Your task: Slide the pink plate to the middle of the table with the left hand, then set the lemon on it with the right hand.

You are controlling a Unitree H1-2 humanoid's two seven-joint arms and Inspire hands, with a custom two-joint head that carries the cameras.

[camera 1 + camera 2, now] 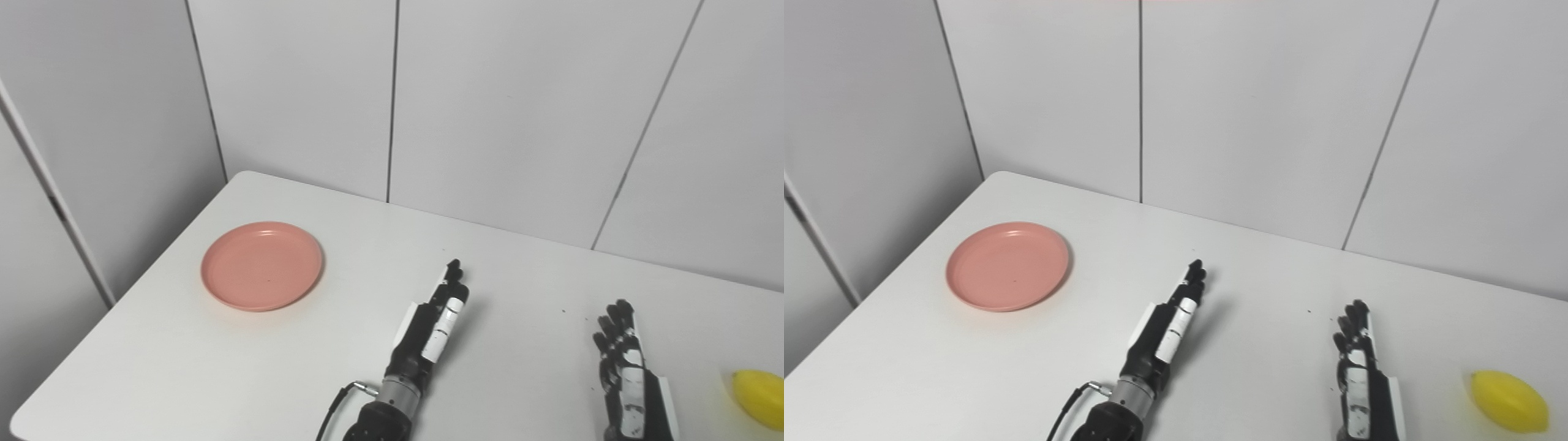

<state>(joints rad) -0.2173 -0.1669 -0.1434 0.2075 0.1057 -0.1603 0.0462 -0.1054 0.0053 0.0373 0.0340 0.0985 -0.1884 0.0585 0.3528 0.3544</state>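
A round pink plate (pixel 262 265) lies empty on the left part of the white table (pixel 343 245); it also shows in the right eye view (pixel 1008 266). A yellow lemon (pixel 1509 401) lies at the right edge of the table, half cut off in the left eye view (pixel 761 397). My left hand (pixel 432 324) is open, fingers stretched forward, low over the table middle, well right of the plate. My right hand (pixel 625 364) is open, fingers stretched forward, just left of the lemon and apart from it. Both hands hold nothing.
The table has a rounded far left corner and stands against grey wall panels (pixel 490 110) behind and to the left. A black cable (pixel 334 407) loops at my left wrist.
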